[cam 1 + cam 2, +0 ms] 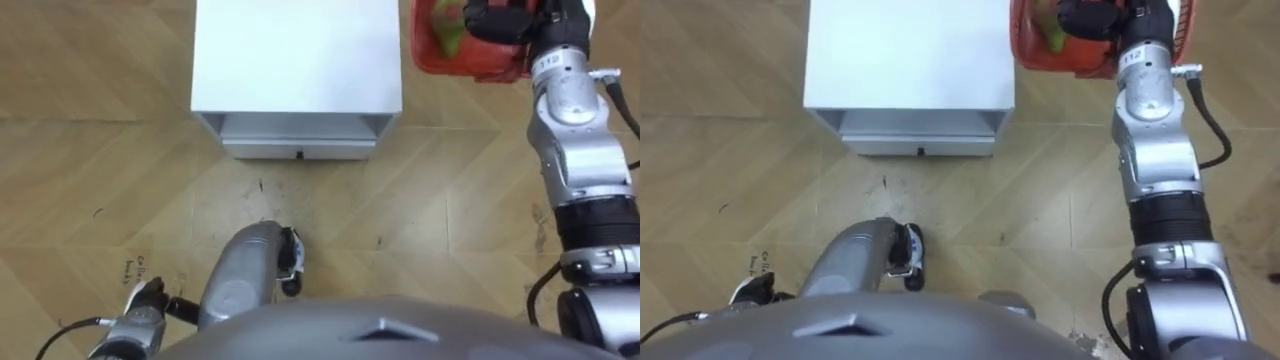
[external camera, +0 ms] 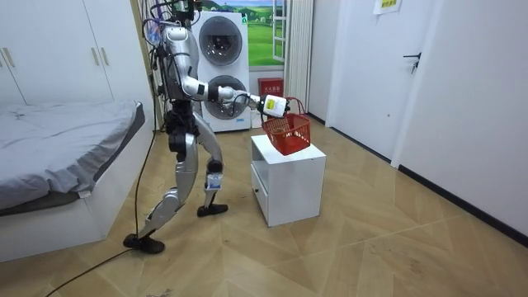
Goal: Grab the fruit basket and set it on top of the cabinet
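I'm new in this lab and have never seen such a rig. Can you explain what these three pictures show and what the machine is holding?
It is a two-legged humanoid robot with two arms and fingered hands. Two pictures look down from the twin cameras on its head; the third comes from a camera standing in the room. The robot stands before a white cabinet. Its right hand grips the red fruit basket, with something green inside, by the cabinet's right edge; whether it is lifted clear I cannot tell. Its left hand hangs low at its side.
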Robot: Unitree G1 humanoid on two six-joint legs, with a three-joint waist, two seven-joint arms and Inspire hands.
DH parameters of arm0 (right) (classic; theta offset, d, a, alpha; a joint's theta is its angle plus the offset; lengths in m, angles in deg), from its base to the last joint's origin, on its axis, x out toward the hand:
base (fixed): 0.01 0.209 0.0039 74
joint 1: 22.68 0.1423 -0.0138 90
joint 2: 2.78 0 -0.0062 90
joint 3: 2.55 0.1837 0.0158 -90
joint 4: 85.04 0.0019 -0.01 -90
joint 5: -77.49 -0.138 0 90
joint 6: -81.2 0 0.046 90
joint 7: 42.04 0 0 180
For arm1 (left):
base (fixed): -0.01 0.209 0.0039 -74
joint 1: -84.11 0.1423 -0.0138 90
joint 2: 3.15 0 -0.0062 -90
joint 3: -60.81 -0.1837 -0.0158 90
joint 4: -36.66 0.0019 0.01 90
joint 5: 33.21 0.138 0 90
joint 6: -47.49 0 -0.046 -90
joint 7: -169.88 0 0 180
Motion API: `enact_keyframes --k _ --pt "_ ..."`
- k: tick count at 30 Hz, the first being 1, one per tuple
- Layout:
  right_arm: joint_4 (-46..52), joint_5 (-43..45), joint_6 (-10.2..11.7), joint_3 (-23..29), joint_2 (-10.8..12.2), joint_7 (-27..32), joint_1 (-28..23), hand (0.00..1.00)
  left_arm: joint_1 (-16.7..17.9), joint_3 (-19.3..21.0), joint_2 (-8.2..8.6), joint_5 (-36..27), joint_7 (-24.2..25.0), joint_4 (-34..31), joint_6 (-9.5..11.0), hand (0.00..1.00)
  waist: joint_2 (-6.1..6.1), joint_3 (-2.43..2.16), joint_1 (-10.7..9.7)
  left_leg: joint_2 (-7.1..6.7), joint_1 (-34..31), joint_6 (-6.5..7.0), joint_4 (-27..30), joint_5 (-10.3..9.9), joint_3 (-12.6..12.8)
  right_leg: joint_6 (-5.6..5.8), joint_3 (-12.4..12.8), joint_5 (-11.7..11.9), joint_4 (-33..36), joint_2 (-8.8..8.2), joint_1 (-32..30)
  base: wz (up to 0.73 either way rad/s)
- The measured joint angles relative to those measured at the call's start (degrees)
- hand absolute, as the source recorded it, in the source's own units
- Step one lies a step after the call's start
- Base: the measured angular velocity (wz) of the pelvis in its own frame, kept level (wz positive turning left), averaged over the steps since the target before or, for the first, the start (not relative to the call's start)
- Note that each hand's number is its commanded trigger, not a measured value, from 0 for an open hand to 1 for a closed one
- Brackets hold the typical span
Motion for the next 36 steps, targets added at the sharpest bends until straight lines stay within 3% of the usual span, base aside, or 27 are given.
enact_keyframes --k 1,2,3,4,5,7,8,10,12,14,16,17,18,19,20,23,26,30,36 --pt "0.16 -0.03 0.18 0.07 0.28 0.1 -0.02 1.0 0.42 0.05 0.06 -0.03 0.04 -0.44 -0.28 0.0 0.58 0.61 -0.05 0.64 -0.57 0.28 1.87 -0.02 0.57 -0.12 -0.01 0.56 0.82 0.56 0.07 -0.03" --pt "0.36 -0.4 0.42 0.44 0.49 0.65 -0.76 1.0 1.36 0.06 0.2 0.16 0.07 -2.07 -1.34 0.0 0.66 0.35 -1.56 -0.6 -0.27 1.14 0.98 -0.3 2.85 -0.11 -0.14 0.63 4.04 -0.08 -0.67 0.25" --pt "0.4 -0.62 0.62 0.68 0.5 0.91 -1.16 1.0 2.06 0.0 0.28 0.18 0.13 -2.83 -1.67 0.0 0.47 -0.3 -2.33 -1.19 0.72 2.8 -1.04 -1.32 4.39 -0.09 -0.89 0.68 5.93 -0.6 -1.48 0.68" --pt "0.44 -0.67 1.02 1.32 0.39 1.25 -1.36 1.0 2.58 0.19 0.17 0.28 0.14 -3.75 -2.11 0.0 -0.13 -0.59 -3.72 -1.49 1.98 3.1 -3.27 -1.23 7.09 -0.12 -2.16 1.17 9.29 -2.14 -2.49 0.52" --pt "0.44 -0.67 1.05 1.76 0.43 1.12 -1.29 1.0 2.38 0.63 0.18 0.27 0.15 -4.47 -2.42 0.0 -0.79 -0.3 -3.28 -1.9 3.02 3.2 -4.88 -1.17 7.66 -0.17 -2.14 3.02 11.67 -2.88 -3.92 0.31" --pt "0.44 -0.45 1.05 1.24 1.05 0.25 -1.39 1.0 2.65 0.94 0.19 0.3 0.14 -4.54 -3.0 0.0 -0.7 -0.35 -2.81 -1.99 5.81 2.9 -7.75 -0.9 7.72 -1.09 -1.96 9.76 14.66 -2.56 -5.49 -0.1" --pt "0.42 -0.45 1.24 1.1 1.67 -0.17 -1.66 1.0 2.65 0.88 0.05 0.31 0.06 -4.63 -3.71 0.0 -0.59 -0.41 -2.79 -2.11 8.58 2.61 -10.29 -0.71 7.26 -1.1 -2.32 15.74 16.37 -2.5 -5.88 0.0" --pt "0.41 -0.49 1.85 0.99 1.86 -0.72 -2.02 1.0 2.4 -0.28 -0.46 0.16 -0.07 -4.82 -4.05 0.0 -0.48 -0.57 -2.86 -2.1 12.09 2.33 -13.71 -0.53 6.21 -0.8 -3.19 20.86 19.74 -2.83 -7.27 -0.02" --pt "0.42 -0.58 2.43 1.01 1.85 -1.17 -2.0 1.0 1.2 -0.69 -0.47 0.33 -0.22 -4.84 -3.98 0.0 -0.47 -0.61 -2.42 -1.99 14.83 1.74 -16.47 -0.13 5.63 -1.19 -3.39 15.34 24.52 -3.32 -11.73 -0.01" --pt "0.42 -0.46 2.39 0.82 1.83 -1.58 -2.3 1.0 -0.97 -0.76 -0.47 0.23 -0.21 -4.79 -3.23 0.0 -0.1 -0.87 -2.48 -1.52 17.56 0.97 -19.09 0.5 4.07 -0.95 -3.01 8.14 22.85 -2.6 -16.99 0.21" --pt "0.42 -0.46 2.08 0.04 1.82 -1.91 -2.45 1.0 -1.71 -0.78 -0.52 -0.18 -0.26 -5.02 -1.49 0.0 0.12 -0.91 -2.35 -0.52 19.42 -0.07 -21.0 1.12 3.3 -1.13 -1.56 5.68 15.43 -1.01 -19.97 0.15" --pt "0.42 -0.6 2.01 -0.57 1.82 -2.1 -2.85 1.0 -1.96 -1.53 -0.52 -1.15 -0.37 -5.09 -0.64 0.0 0.16 -0.92 -2.32 0.05 20.82 -0.74 -22.27 1.53 2.56 -1.36 -1.22 5.42 7.44 -0.18 -20.54 0.2" --pt "0.43 -0.59 2.03 -1.55 1.78 -2.12 -3.38 1.0 -1.92 -1.86 -0.41 -2.18 -0.39 -4.99 0.3 0.0 -0.22 -1.16 -1.92 0.25 21.93 -1.41 -22.75 1.89 2.12 -1.9 -0.86 6.83 -2.17 0.19 -20.45 0.21" --pt "0.4 -0.59 2.04 -1.98 1.61 -2.18 -3.43 1.0 -2.03 -1.81 -0.19 -2.47 -0.43 -4.77 0.63 0.0 -0.33 -1.11 -1.59 0.37 22.32 -1.83 -22.74 1.85 2.01 -2.75 -0.97 8.92 -5.62 0.34 -20.69 0.13" --pt "0.37 -0.58 1.96 -2.75 1.47 -2.6 -4.16 1.0 -1.94 -1.83 0.52 -2.44 -0.5 -4.51 1.13 0.0 0.33 -1.91 -1.03 1.32 23.16 -3.03 -23.71 2.2 1.31 -3.49 -1.46 10.04 -8.81 1.73 -18.38 0.0" --pt "0.38 -0.58 1.97 -3.76 1.49 -4.52 -4.15 1.0 -1.11 -1.05 0.7 -2.38 -0.18 -3.52 1.79 0.0 1.43 -1.8 0.18 3.07 26.52 -5.34 -28.97 3.69 -0.42 -5.04 -3.07 12.81 -16.05 4.96 -13.53 0.02" --pt "0.57 -0.5 1.97 -3.88 1.55 -5.99 -4.12 1.0 0.12 0.51 0.83 -2.38 0.78 -3.45 1.8 0.0 1.36 -1.66 1.16 3.38 28.36 -6.27 -31.74 4.63 -0.87 -5.59 -3.93 13.15 -18.48 6.02 -11.65 0.06" --pt "0.62 -0.39 1.97 -3.94 1.61 -7.44 -4.11 1.0 0.63 2.6 1.29 -2.11 2.07 -3.12 2.06 0.0 1.36 -1.53 1.79 3.44 29.52 -6.48 -32.68 4.75 -2.05 -5.62 -4.94 13.16 -19.96 6.41 -9.77 0.12" --pt "1.67 0.1 1.43 -4.58 1.74 -10.24 -4.1 1.0 1.66 3.83 0.91 0.15 2.77 -2.01 2.08 0.0 0.09 -0.85 3.3 3.08 29.58 -6.49 -32.98 4.75 -3.71 -5.56 -6.52 13.18 -20.96 6.6 -8.61 0.14"
